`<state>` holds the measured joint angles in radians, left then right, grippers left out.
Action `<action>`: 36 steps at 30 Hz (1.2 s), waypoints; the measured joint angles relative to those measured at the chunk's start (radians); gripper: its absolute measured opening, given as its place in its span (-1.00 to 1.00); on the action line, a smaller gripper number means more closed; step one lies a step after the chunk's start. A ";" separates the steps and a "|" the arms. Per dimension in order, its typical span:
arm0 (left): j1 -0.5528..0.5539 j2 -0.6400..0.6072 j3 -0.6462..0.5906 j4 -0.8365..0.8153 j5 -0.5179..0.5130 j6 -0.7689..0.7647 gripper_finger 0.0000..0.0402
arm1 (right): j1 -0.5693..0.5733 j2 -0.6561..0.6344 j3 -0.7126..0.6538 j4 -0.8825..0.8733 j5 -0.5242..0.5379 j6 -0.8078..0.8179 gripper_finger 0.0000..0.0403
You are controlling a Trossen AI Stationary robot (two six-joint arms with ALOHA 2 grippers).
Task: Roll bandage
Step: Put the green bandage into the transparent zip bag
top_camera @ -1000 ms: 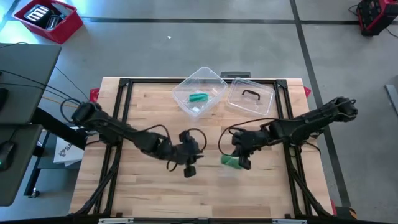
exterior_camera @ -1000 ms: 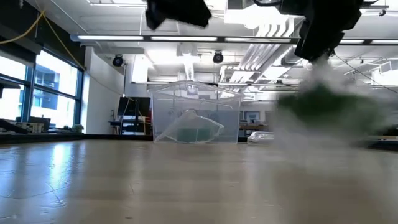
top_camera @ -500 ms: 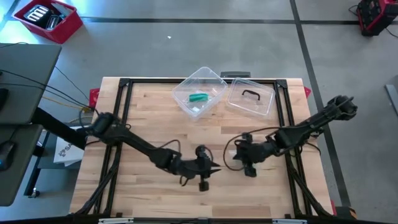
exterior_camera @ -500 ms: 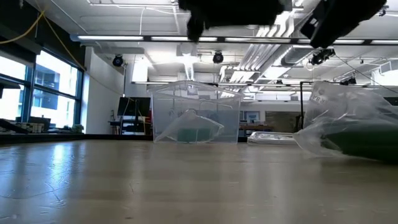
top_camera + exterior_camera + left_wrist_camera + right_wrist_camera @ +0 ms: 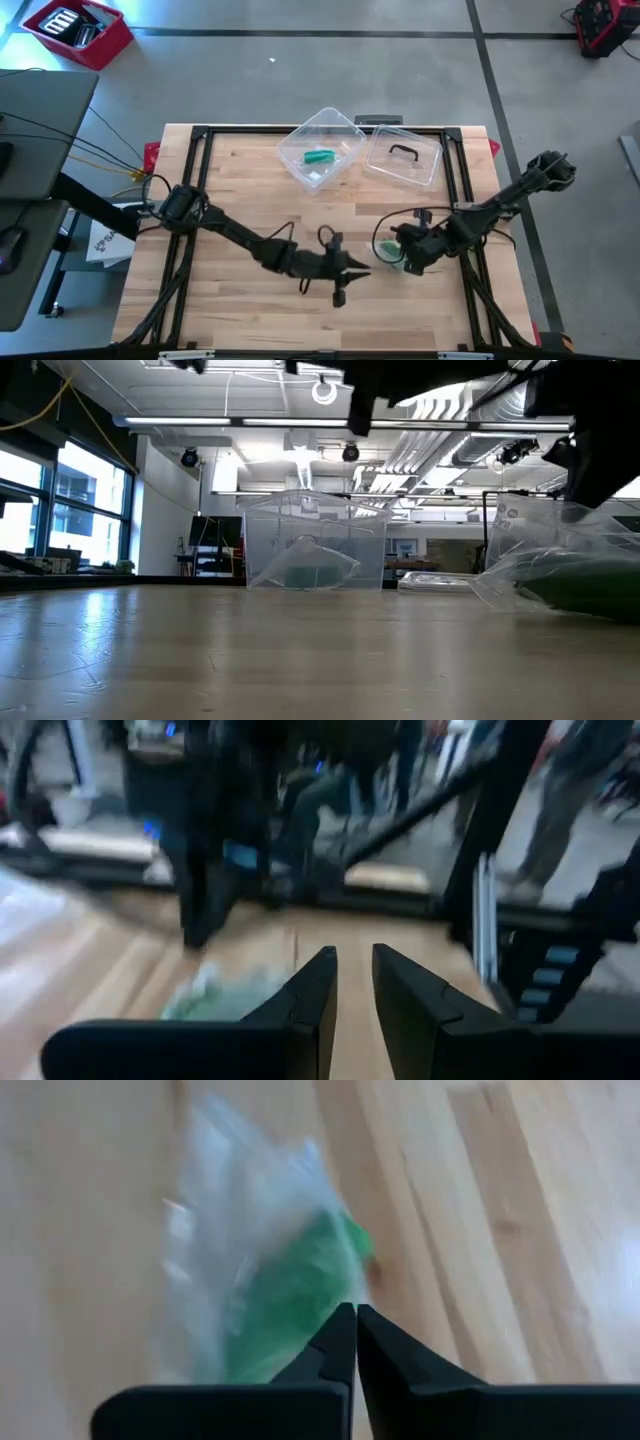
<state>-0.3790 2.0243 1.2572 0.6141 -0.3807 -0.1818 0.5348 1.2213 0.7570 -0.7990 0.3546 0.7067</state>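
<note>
Worktop (image 5: 230,180): wood, box (image 5: 320,148) and lid (image 5: 403,160) at far edge.
Bandage (image 5: 392,249): green, in clear bag, on worktop right of centre.
Right pincer (image 5: 407,262): together, pinching bag edge.
Left pincer (image 5: 358,266): slightly apart, empty, just beside bag.
Step, as judged: unbagging bandage. Next: left must grip bag or roll.

Bagged bandage (image 5: 392,254) lies between both claws (container (image 5: 321,148) behind).

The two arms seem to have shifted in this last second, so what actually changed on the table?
The left gripper swept rightward across the table toward the bagged green bandage. The right gripper drew back to the right and stays pinched on the bag's plastic, and the bag went with it. The clear box and its lid did not move.
</note>
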 joint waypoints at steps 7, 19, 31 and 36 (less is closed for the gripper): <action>0.119 0.041 0.035 0.071 0.180 -0.027 -0.85 | -0.072 -0.006 -0.010 -0.009 -0.128 -0.109 -0.44; 0.119 0.204 0.159 0.030 0.280 -0.086 -0.99 | -0.229 -0.005 -0.199 0.283 -0.366 -0.499 -0.03; 0.035 0.016 0.159 -0.338 -0.050 0.010 -0.99 | -0.144 -0.005 -0.161 0.292 -0.226 -0.411 -0.93; -0.009 -0.075 0.159 -0.377 -0.182 0.078 -0.99 | -0.040 -0.005 0.029 0.118 0.067 -0.416 -0.98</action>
<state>-0.3885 1.9494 1.4158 0.2371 -0.5627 -0.1039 0.4951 1.2163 0.7857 -0.6810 0.4215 0.2905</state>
